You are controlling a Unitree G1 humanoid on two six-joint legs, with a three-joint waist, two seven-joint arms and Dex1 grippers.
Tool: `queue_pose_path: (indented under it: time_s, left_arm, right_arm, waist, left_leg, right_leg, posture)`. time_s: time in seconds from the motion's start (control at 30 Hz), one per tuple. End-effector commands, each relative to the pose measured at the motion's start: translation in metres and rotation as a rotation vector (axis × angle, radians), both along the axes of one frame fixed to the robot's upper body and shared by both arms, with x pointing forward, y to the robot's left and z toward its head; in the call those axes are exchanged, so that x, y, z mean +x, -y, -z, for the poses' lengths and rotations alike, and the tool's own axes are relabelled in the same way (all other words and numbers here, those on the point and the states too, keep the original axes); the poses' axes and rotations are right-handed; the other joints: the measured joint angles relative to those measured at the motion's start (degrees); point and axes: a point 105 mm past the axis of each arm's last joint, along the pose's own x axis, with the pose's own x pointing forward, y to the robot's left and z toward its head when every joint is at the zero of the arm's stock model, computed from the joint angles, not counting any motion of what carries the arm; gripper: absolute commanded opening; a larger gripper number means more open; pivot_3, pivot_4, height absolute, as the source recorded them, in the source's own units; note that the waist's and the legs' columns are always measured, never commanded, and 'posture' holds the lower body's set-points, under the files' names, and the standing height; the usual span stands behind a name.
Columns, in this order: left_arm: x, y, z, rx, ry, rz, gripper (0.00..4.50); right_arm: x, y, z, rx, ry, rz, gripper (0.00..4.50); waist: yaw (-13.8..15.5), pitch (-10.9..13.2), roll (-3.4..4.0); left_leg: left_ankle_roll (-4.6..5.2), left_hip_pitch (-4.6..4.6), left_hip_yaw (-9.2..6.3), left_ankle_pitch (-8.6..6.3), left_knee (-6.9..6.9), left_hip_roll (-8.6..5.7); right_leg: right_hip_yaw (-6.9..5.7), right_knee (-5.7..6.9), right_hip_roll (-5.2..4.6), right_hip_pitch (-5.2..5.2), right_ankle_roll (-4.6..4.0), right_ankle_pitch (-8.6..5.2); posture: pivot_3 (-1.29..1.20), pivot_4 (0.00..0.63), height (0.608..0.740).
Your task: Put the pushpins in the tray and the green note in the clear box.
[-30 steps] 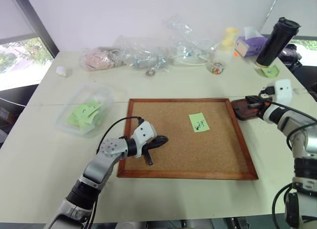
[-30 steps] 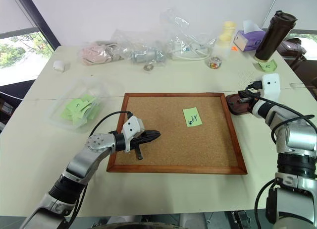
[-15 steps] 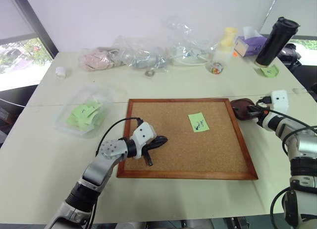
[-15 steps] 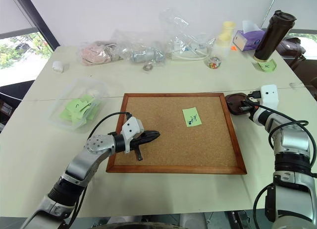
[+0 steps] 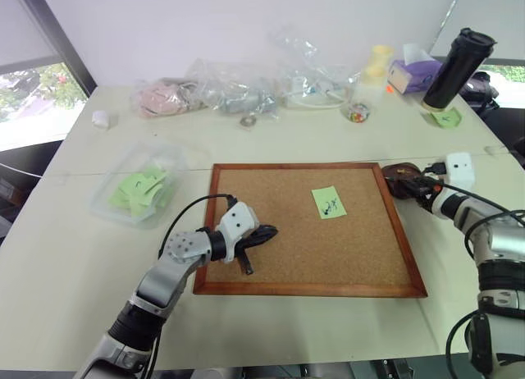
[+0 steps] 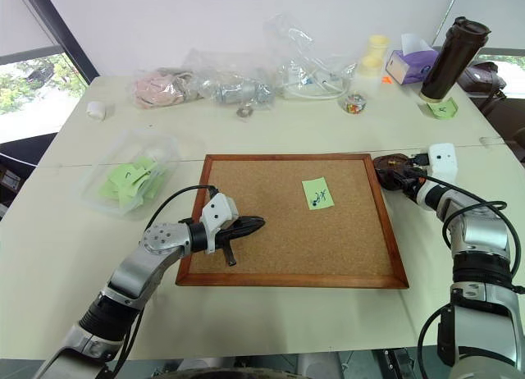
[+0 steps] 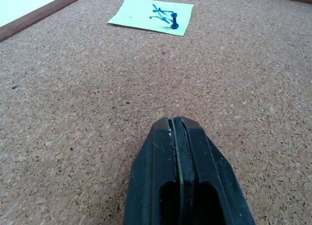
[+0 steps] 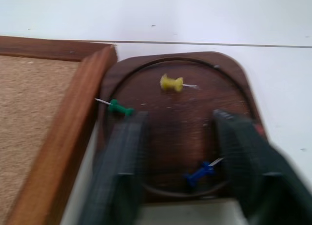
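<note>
Our right gripper (image 8: 178, 152) now has its jaws spread wide over the tray (image 8: 229, 84), where a second ago they were pressed together as the arm came down toward it. Between and just beyond the spread jaws lie three pushpins: a blue one (image 8: 200, 173) close by the right-hand jaw, a green one (image 8: 118, 108) beside the other jaw near the tray's rim, and a yellow one (image 8: 171, 82) farther ahead. We judge that the blue pin has just been let go, so this delivery is done and the right jaws hold nothing.

Our left gripper (image 7: 178, 137) has kept still, its jaws pressed together and empty, lying low over the corkboard (image 5: 246, 223). Well ahead of those jaws the green note (image 7: 146, 13) is still on the cork, with one dark pushpin (image 7: 173, 24) standing upright through it. That pin has to come out and go to the tray before the note can be lifted.

The clear box (image 5: 111, 194) sits on the surface (image 5: 74, 264) well off to the outer side of the left jaws, already holding a heap of similar notes.
</note>
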Motion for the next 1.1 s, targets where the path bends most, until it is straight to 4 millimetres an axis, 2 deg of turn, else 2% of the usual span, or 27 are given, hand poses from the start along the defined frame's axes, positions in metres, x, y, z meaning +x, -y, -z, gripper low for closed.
queue_pose_path:
  time_s: [0.03,0.27,0.4,0.47,0.57,0.7,0.93,1.1]
  left_arm:
    - [-0.006,-0.001,0.018,0.048,-0.065,0.01,0.0]
    - [-0.006,-0.001,0.019,0.041,-0.065,0.006,0.0]
    - [-0.006,0.0,0.019,0.038,-0.066,0.006,0.0]
    - [-0.006,0.0,0.019,0.038,-0.066,0.007,0.0]
    - [-0.005,0.0,0.019,0.037,-0.066,0.007,0.0]
    - [-0.004,0.001,0.018,0.035,-0.068,0.008,0.0]
    - [-0.004,0.002,0.018,0.036,-0.067,0.011,0.0]
    - [-0.004,0.001,0.018,0.04,-0.065,0.01,0.0]
  right_arm:
    - [0.001,-0.001,-0.013,-0.022,0.041,-0.01,3.91]
    - [0.0,-0.01,-0.047,-0.03,0.128,-0.057,3.91]
    - [-0.005,-0.028,-0.068,-0.037,0.164,-0.133,3.91]
    - [-0.014,-0.05,-0.074,-0.033,0.158,-0.235,3.91]
    - [-0.034,-0.089,-0.069,-0.028,0.115,-0.413,3.91]
    - [-0.048,-0.12,-0.057,-0.037,0.087,-0.52,3.91]
    - [-0.063,-0.153,-0.026,-0.05,0.032,-0.621,3.91]
    - [-0.064,-0.16,-0.01,-0.074,0.0,-0.648,3.91]
  waist:
    - [0.04,0.0,0.0]
    - [0.04,-0.01,0.02]
    - [0.07,-0.01,0.02]
    - [0.14,-0.01,0.02]
    - [0.15,-0.01,0.02]
    - [0.17,-0.01,0.02]
    - [0.22,-0.03,-0.01]
    - [0.21,-0.03,-0.01]
  left_leg:
    - [0.0,0.0,0.0,0.0,0.0,0.0]
    - [0.0,0.0,0.0,0.0,0.0,0.0]
    - [0.0,-0.01,0.0,0.0,0.0,0.0]
    - [0.0,-0.01,-0.01,0.0,0.0,0.0]
    - [0.0,-0.02,-0.04,0.0,0.0,0.01]
    - [0.0,-0.02,-0.04,0.0,0.01,0.01]
    - [0.0,0.0,-0.06,0.0,0.01,0.0]
    - [0.0,-0.01,-0.05,0.0,0.02,-0.02]
  right_leg:
    - [0.0,0.0,0.0,0.0,0.0,0.0]
    - [0.0,0.0,0.0,-0.01,0.0,0.0]
    - [0.0,0.0,0.0,-0.01,0.0,0.0]
    - [0.0,0.0,0.0,-0.01,0.0,0.0]
    - [0.0,-0.01,0.0,0.0,0.0,0.0]
    - [0.02,-0.01,-0.01,0.0,0.0,0.0]
    - [-0.01,-0.01,0.0,0.02,0.0,0.0]
    - [0.0,-0.01,-0.01,0.02,0.0,0.0]
  posture:
    - [0.0,0.15,0.74]
    - [0.0,0.15,0.74]
    - [0.0,0.15,0.74]
    - [0.0,0.15,0.74]
    - [0.0,0.15,0.74]
    - [0.0,0.15,0.74]
    - [0.0,0.15,0.74]
    - [0.0,0.15,0.74]
